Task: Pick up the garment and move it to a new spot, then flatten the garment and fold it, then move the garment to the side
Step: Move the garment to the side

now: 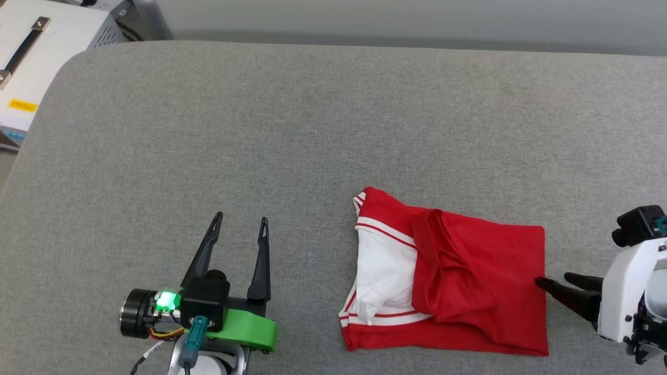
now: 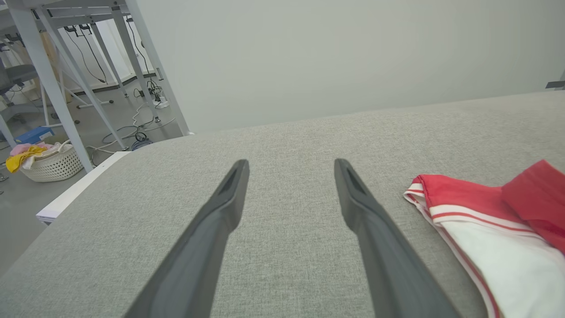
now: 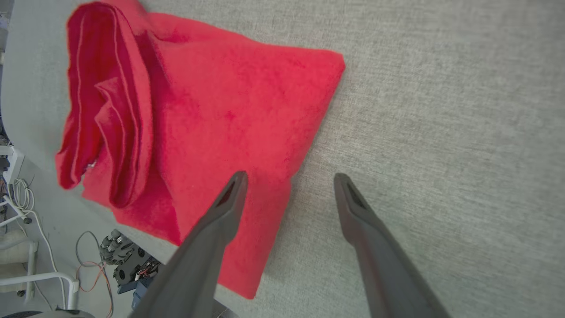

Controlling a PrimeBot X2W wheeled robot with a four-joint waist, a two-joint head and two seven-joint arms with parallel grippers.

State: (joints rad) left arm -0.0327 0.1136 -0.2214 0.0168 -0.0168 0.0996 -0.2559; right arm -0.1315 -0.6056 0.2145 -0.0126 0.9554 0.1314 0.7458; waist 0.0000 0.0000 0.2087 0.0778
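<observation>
Shirt (image 1: 469,281) looks still bunched up on top, lying lower right in the head view on the counter (image 1: 312,130), left pincer (image 1: 241,219) well apart and right pincer (image 1: 554,281) at its edge, both wide open and empty, so probably flattening and folding are left before the sideways move.

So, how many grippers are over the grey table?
2. The left gripper is at the lower left, open, apart from the garment. The right gripper is at the lower right, open, at the garment's right edge.

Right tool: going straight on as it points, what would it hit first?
Most likely the garment: its red edge lies at the fingertips of the right tool; their height above it is unclear.
</observation>
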